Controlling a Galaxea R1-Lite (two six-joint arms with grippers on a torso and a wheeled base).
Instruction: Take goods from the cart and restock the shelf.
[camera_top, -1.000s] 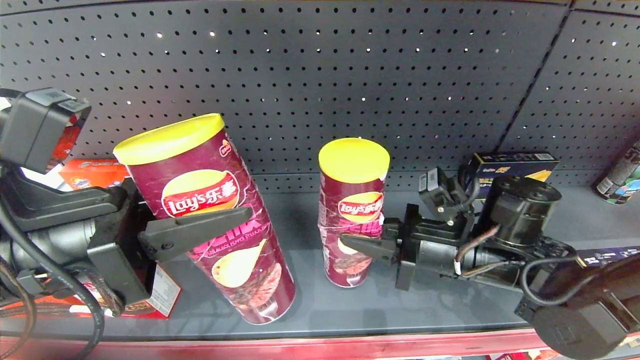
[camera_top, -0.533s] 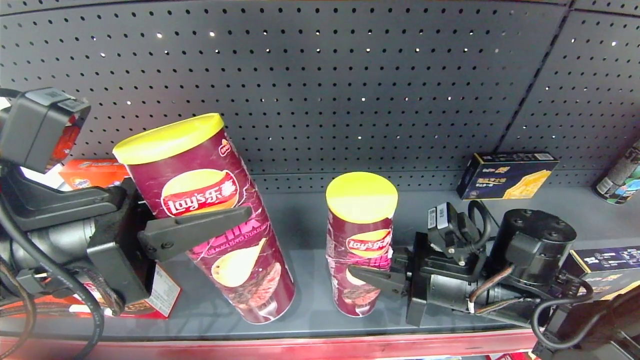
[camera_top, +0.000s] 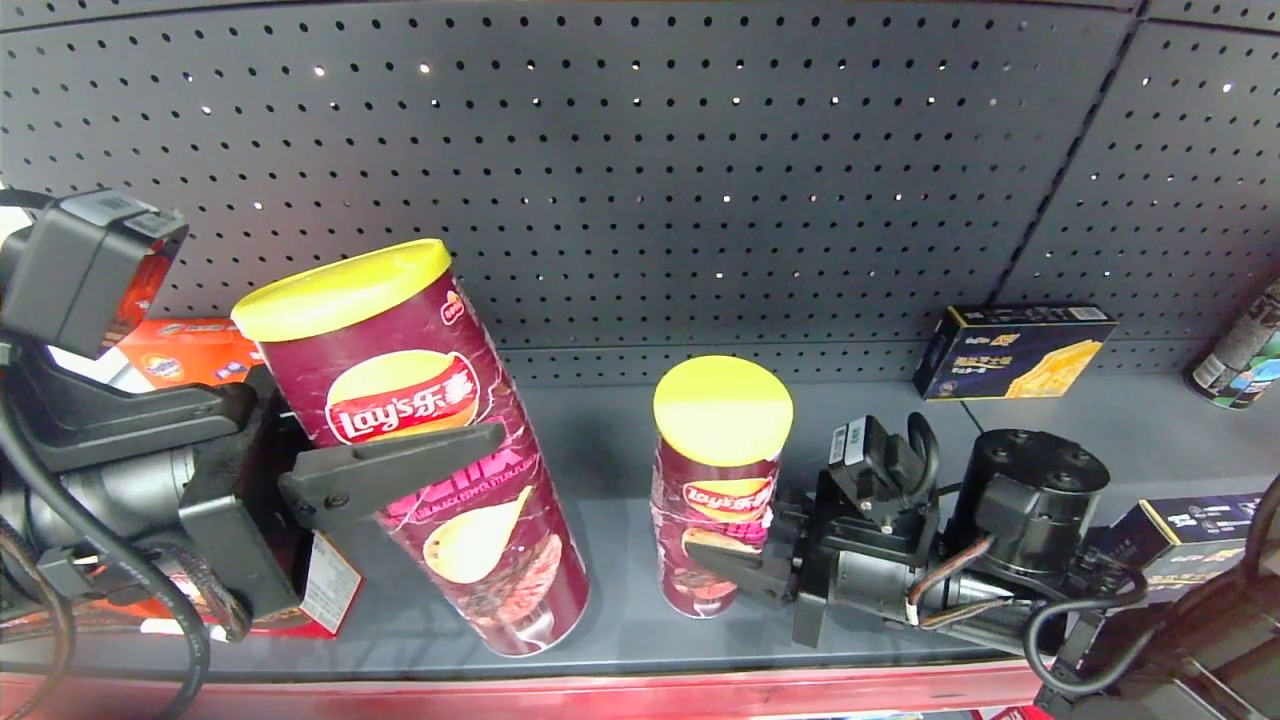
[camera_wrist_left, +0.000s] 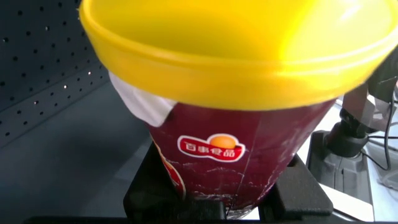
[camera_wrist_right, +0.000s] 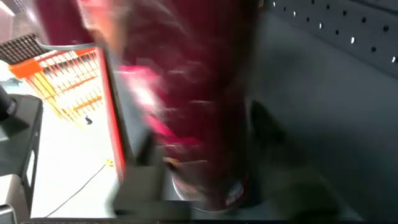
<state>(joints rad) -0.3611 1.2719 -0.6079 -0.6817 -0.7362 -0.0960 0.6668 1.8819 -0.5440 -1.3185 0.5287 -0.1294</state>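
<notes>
**Item 1. Large canister** (camera_top: 450, 530): maroon tube with a yellow lid, tilted so the lid leans toward the robot's left. It is clamped between the jaws of the left gripper (camera_top: 455, 430) at mid-height. The base is low over the front of the shelf (camera_top: 610, 470); whether it touches cannot be told. In the left wrist view the same tube (camera_wrist_left: 236, 149) is seen wedged between the two jaws.

**Item 2. Small canister** (camera_top: 718, 480): same pattern, upright, to the right of Item 1 and apart from it. It is being released at its lower half by the jaws of the right gripper (camera_top: 720, 545), which are opening around it from the right. The base is on the shelf.

**Item 3. Other stock:** a dark blue box (camera_top: 1015, 350) is noted against the pegboard (camera_top: 640, 180), an orange box (camera_top: 190, 350) at the far left.

**Status:** Both canisters are judged to have been brought to the shelf, but only Item 2 is being released. Left to be done: Item 1 to be righted and set down, the left jaws to be parted, both pairs of jaws to be drawn back. What remains in the cart cannot be judged.
</notes>
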